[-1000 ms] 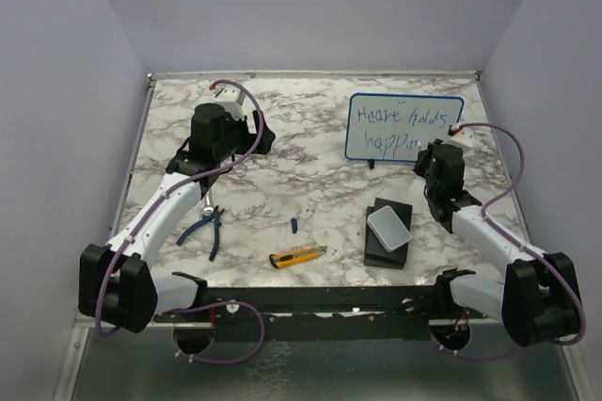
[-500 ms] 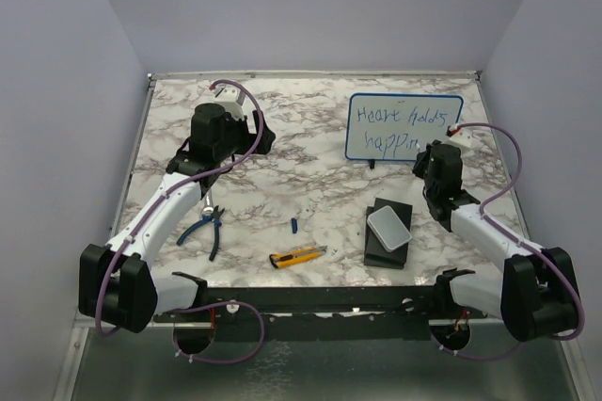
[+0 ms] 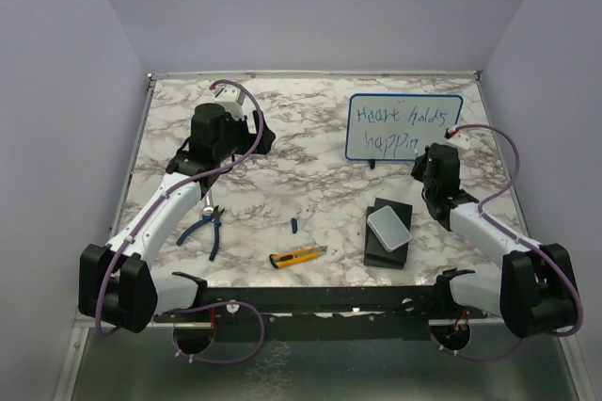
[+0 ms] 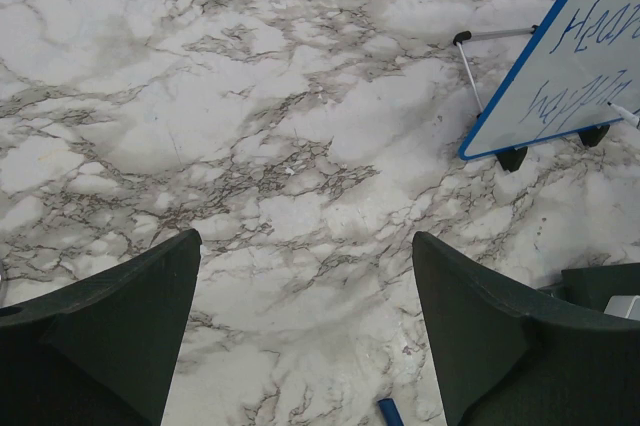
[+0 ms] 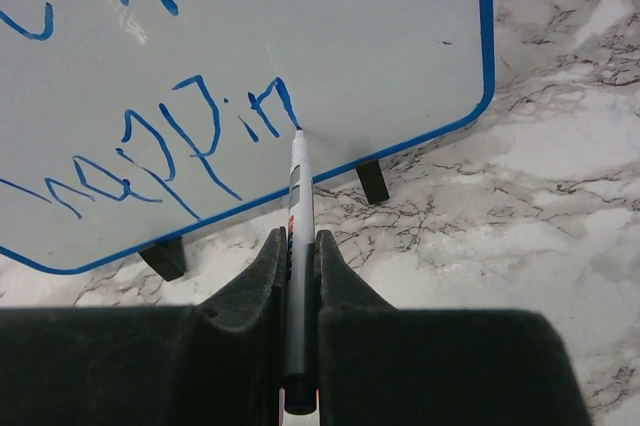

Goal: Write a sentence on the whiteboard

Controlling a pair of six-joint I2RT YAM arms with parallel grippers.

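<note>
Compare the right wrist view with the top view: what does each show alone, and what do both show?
Right wrist only: a marker pinched in the shut right gripper, its tip touching the board at the end of the lower line of writing. Top only: the left arm, pliers, a knife and a grey box on a black box. Both: the board, its writing and the marble table.

Left gripper hangs wide open at the frame's upper left, while right gripper, mid-right, pinches a marker.
</note>
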